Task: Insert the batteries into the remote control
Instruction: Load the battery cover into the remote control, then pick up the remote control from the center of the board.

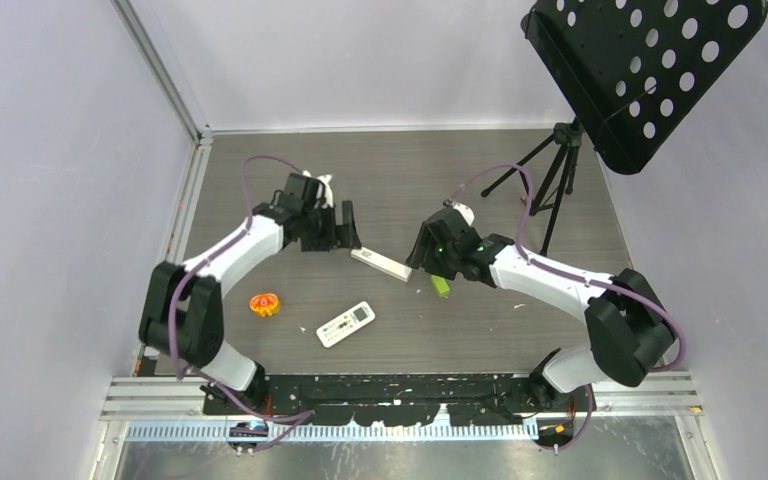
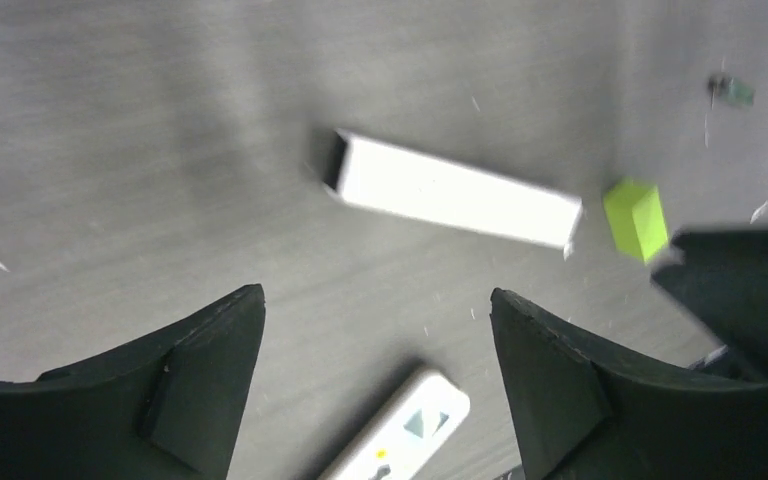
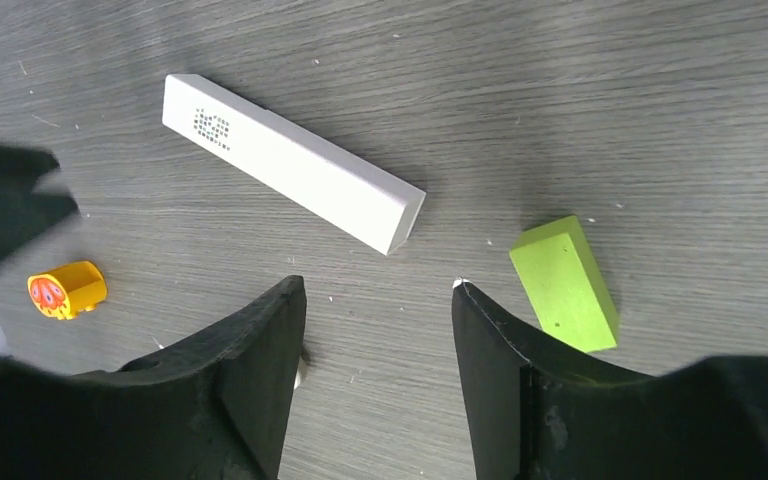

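1. Two grippers hung over the plain white box (image 3: 295, 175), which lay flat on the table (image 1: 440, 180). The left gripper (image 2: 377, 300) was by the end away from the green block (image 3: 563, 283), and the right gripper (image 3: 378, 285) was by the end next to that block.
2. Left fingers (image 2: 210, 350) stood wide apart with nothing held between them. The right fingers (image 3: 250, 350) were also parted and empty. Neither touched the box.
3. No batteries showed plainly in any view. A dark speck (image 2: 731, 91), farther from the white box than the green block, might have been one, but it was too blurred to tell.
4. A buttoned remote (image 1: 346, 324) lay nearer the arm bases than the white box and well apart from it. An orange toy (image 3: 67, 289) sat farther off on the left arm's side. The green block lay just beside the white box's end without touching it.
5. Judging by the empty, open jaws on either side of the white box, the step in hand was a re-approach between grasps. Nothing had been loaded that could be seen, and whether the battery cover was on or off could not be told.
6. The next move would be to take hold of the buttoned remote and the green block. One arm would then need to steady the buttoned remote while the other made a low, narrow pinch on a battery, since so slim a cylinder would roll away easily.
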### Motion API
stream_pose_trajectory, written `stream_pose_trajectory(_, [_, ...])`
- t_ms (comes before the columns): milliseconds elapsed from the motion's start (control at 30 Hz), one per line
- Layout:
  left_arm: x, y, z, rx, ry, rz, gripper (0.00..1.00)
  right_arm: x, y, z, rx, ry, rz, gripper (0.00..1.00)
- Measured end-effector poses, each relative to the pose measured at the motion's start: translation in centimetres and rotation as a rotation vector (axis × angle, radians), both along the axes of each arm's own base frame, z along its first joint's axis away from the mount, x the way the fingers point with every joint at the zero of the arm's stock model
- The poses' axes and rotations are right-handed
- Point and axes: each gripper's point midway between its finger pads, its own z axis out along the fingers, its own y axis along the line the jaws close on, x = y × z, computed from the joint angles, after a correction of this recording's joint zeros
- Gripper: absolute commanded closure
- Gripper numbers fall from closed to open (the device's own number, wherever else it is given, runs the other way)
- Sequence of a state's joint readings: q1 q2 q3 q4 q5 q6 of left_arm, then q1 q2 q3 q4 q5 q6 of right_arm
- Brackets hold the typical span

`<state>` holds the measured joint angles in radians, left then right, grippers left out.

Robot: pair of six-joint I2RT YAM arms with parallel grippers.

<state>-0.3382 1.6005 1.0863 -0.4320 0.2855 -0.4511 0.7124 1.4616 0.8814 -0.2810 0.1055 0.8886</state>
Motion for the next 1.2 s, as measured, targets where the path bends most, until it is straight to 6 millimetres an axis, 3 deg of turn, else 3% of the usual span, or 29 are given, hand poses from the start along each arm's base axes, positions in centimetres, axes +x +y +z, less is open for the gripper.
stream_pose_trajectory(100, [-4.3,-1.7,0.9,0.059,-0.04,-0.1,0.02,-0.1,-0.5,0.7,-0.014,-0.006,-0.008,0.36])
stream_pose_trajectory(233, [-10.8,-4.1,0.3,0.108,-0.035,-0.286,0.0,-0.4,-1.2,1.1,-0.031,-0.004,-0.008,0.33])
stream_pose_trajectory(267, [-12.5,-3.8,-0.2,0.125,-0.018,-0.316,0.0,-0.4,-1.3,1.2,-0.034,-0.004,-0.006,0.33])
stream_pose_trajectory(400, [-15.2,-1.7,-1.5,0.198,0.019,-0.332,0.0,-0.4,-1.8,1.8,-0.027,-0.012,-0.012,0.33])
stream_pose_trajectory(633, [-17.0,-1.8,-2.4,0.29,0.015,-0.363,0.0,-0.4,-1.9,1.8,-0.016,-0.003,-0.012,0.32])
stream_pose_trajectory(867, [-18.2,-1.2,-6.1,0.464,0.076,-0.394,0.05,-0.7,-2.2,1.1,-0.015,0.015,-0.015,0.32])
stream_pose_trajectory(1000, [-18.3,-0.6,-7.8,0.545,0.102,-0.388,0.22,-1.1,-2.5,0.5,-0.019,0.031,-0.014,0.32])
stream_pose_trajectory(1133, [-17.7,-1.4,-7.6,0.556,0.087,-0.394,0.51,-1.4,-2.4,0.2,-0.017,0.041,-0.001,0.32])
stream_pose_trajectory(1200, [-17.6,-1.6,-7.6,0.558,0.078,-0.398,0.6,-1.6,-2.3,0.2,-0.022,0.036,0.03,0.32])
